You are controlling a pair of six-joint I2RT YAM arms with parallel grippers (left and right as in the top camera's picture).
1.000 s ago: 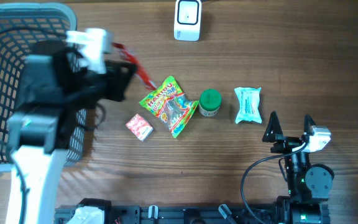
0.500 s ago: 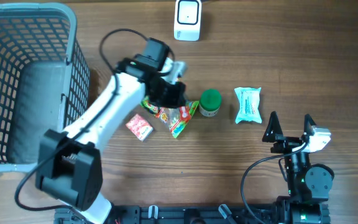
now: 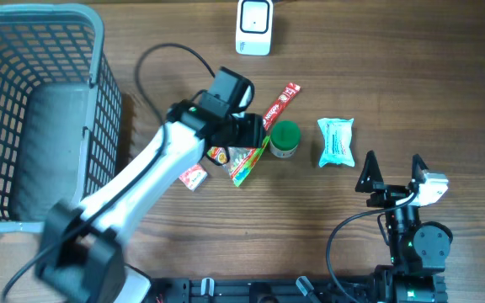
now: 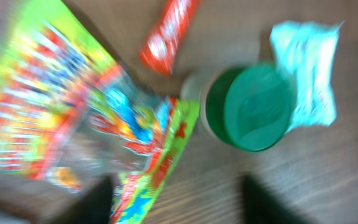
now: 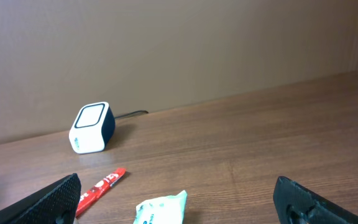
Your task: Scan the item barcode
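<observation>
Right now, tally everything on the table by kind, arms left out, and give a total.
Packets: 3 (colourful candy bag, red stick packet, pale green packet)
Jars: 1 (green-lidded jar)
Small boxes: 1 (red-and-white box)
Scanners: 1 (white scanner)
Baskets: 1 (grey basket)
Total: 7

Matt wood-grain counter [image 3: 445, 76]; grey plastic mesh basket [image 3: 108, 109]; glossy crinkled plastic candy bag [image 4: 55, 112]; smooth green plastic lid [image 4: 253, 106]; glossy white scanner [image 5: 92, 127].
</observation>
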